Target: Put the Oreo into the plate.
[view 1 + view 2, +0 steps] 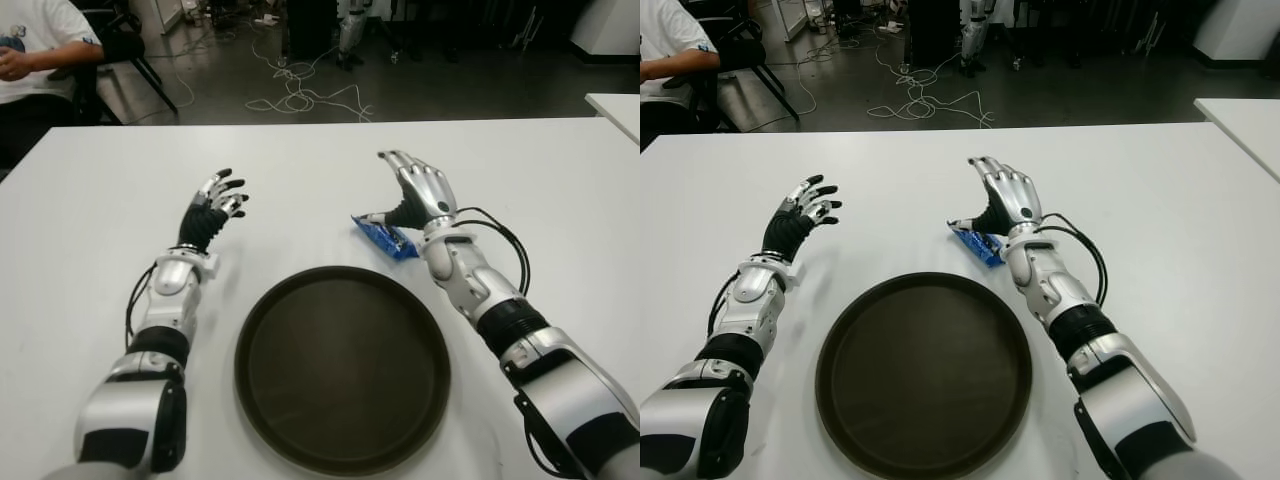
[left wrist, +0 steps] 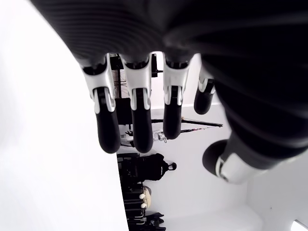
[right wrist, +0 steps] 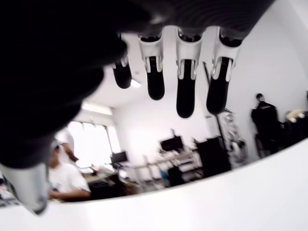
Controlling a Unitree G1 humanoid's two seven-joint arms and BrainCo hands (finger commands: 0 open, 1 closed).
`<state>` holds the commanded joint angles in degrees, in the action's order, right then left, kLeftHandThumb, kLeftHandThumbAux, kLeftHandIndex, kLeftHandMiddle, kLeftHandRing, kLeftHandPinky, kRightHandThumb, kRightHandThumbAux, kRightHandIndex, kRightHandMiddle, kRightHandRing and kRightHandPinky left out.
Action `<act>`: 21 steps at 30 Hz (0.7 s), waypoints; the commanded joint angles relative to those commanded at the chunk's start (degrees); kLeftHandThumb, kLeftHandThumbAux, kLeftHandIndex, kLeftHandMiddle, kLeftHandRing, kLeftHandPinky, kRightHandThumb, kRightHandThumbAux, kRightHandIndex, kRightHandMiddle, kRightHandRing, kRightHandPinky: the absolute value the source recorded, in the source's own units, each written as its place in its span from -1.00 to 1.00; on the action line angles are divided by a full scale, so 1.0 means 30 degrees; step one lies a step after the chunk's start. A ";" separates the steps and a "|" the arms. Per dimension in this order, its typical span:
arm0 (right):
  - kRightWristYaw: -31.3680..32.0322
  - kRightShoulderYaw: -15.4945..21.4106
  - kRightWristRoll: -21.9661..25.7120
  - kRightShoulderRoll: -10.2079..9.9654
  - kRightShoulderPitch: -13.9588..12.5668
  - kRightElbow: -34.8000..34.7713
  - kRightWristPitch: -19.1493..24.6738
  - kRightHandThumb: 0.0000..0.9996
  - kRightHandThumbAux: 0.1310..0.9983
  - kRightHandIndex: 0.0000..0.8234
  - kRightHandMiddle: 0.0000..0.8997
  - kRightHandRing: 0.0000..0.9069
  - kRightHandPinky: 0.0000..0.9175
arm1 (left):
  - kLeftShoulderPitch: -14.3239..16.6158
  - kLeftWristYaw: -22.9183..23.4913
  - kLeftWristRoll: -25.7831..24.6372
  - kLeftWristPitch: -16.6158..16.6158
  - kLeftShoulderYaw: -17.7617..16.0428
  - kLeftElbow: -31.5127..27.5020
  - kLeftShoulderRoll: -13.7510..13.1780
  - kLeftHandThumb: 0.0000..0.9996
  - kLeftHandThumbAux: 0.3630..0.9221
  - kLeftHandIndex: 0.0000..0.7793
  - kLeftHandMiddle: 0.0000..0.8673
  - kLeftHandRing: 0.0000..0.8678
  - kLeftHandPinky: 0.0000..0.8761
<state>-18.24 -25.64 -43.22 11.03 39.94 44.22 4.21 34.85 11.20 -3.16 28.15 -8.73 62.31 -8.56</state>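
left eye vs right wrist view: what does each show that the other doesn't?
Only the left eye view: the blue Oreo packet lying on the white table just below the right hand, beside the far right rim of the empty dark plate, and the left hand open to the plate's far left.

Only the right wrist view: the undersides of the right hand's fingers, extended and holding nothing, and a far standing person.

Both: the right hand, the table and a seated person in white.

White table (image 1: 320,160) bears plate (image 1: 342,367) (dark) and Oreo (image 1: 385,236).
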 joint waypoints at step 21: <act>0.3602 -0.1536 -0.1543 0.0113 0.0383 -0.1326 0.5472 -1.00 -0.14 -1.00 -1.00 -1.00 -1.00 | -0.0144 -0.0176 0.0095 0.0341 0.0055 -0.0137 0.0058 -0.66 -0.06 -0.65 -0.50 -0.40 -0.21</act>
<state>-7.43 -30.25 -47.85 11.37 41.09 40.24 20.63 34.42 10.68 -2.87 29.17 -8.57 61.90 -8.39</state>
